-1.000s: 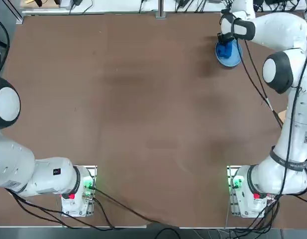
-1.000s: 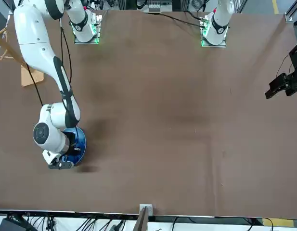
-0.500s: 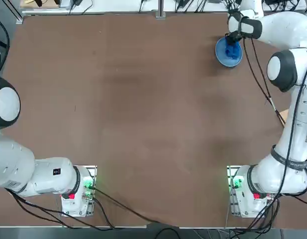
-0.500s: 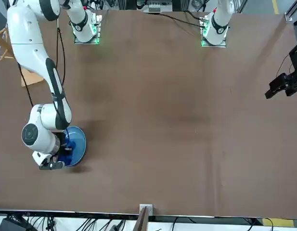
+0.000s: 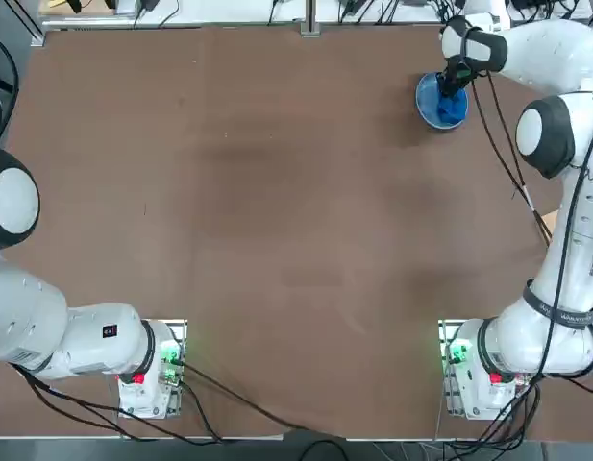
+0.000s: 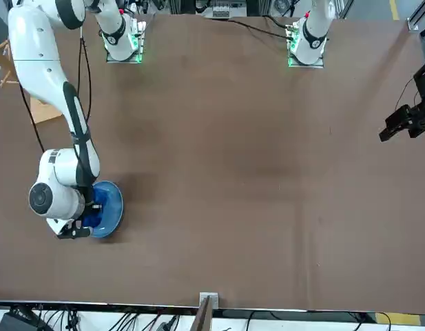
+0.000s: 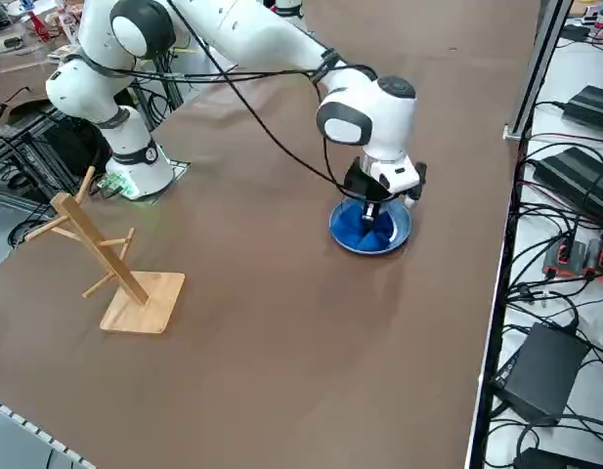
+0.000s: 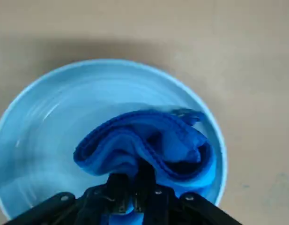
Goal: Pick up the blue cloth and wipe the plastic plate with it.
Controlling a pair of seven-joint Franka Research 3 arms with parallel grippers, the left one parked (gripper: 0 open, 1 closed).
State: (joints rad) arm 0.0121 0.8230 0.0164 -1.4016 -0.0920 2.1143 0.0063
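The plastic plate is a small round light blue dish at the far right part of the table. The blue cloth is bunched in deep blue folds and rests on the plate's inside. My right gripper points straight down over the plate and is shut on the blue cloth, its fingers pinched together on the fabric's top. The arm's wrist hides part of the plate in the front view.
A wooden rack with angled pegs stands on a square base off the robot's right side of the plate. The other arm's black gripper hangs at the table's opposite side. Cables and power bricks lie beyond the far table edge.
The right gripper has moved the cloth across the plate, from the plate's left half toward its right and near part. The wrist shifted with it; the plate has stayed put.
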